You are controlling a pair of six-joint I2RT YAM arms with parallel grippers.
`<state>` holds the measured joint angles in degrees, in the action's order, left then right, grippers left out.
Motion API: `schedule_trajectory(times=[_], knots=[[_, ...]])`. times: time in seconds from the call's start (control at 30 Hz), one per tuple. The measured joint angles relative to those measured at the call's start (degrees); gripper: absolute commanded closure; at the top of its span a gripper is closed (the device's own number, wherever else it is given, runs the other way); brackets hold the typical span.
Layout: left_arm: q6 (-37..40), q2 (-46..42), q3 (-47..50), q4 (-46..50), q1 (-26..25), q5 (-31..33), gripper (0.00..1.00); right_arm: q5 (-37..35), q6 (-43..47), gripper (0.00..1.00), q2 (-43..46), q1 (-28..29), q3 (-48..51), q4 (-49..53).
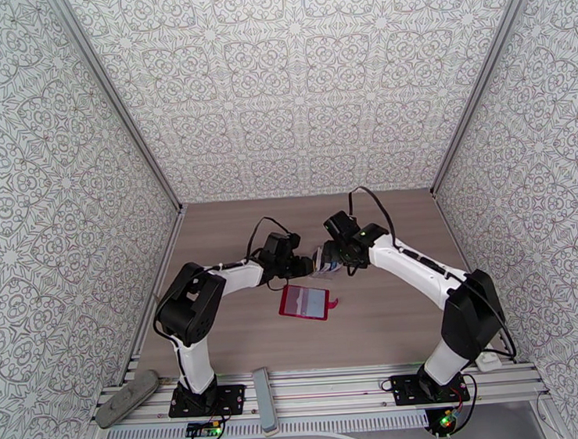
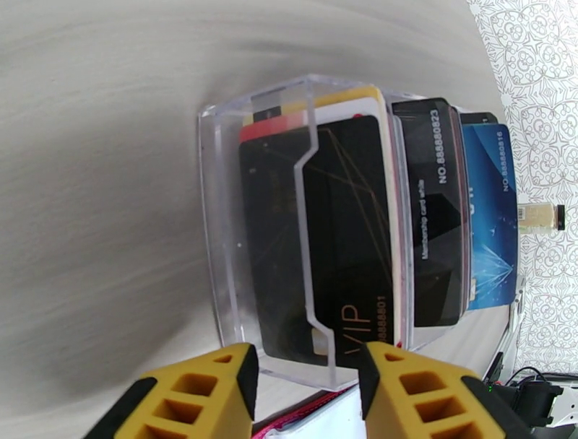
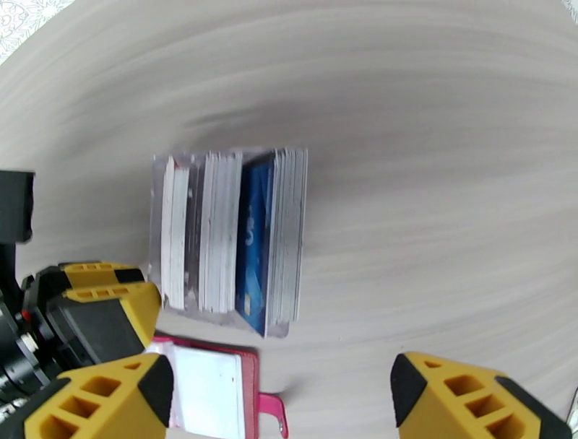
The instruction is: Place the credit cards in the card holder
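The credit cards (image 2: 347, 231) stand on edge in a clear plastic case (image 2: 217, 216) on the table: a black VIP card on the left, another black card and a blue card (image 2: 491, 216) to its right. The card holder (image 1: 304, 302), a red wallet, lies open just in front of the case with its pale inside up and also shows in the right wrist view (image 3: 209, 390). My left gripper (image 2: 309, 361) hovers at the case's near end, open with a moderate gap and gripping nothing. My right gripper (image 3: 282, 401) is wide open over the cards' (image 3: 231, 238) other side, holding nothing.
Both grippers meet over the case (image 1: 323, 264) at mid-table, close to each other. A grey bar (image 1: 263, 398) and a grey oblong object (image 1: 126, 397) lie on the front rail. Patterned walls enclose the wooden table (image 1: 389, 320) on three sides.
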<state>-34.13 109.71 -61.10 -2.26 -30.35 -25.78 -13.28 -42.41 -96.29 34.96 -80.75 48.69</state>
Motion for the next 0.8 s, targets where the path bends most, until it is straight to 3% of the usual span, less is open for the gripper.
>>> schedule_trajectory(times=[0.8], knots=[[0.0,0.7,0.4,-1.7,0.1,0.0,0.65,-2.1,3.5,0.26,-10.8,-0.1,-5.4,0.7]])
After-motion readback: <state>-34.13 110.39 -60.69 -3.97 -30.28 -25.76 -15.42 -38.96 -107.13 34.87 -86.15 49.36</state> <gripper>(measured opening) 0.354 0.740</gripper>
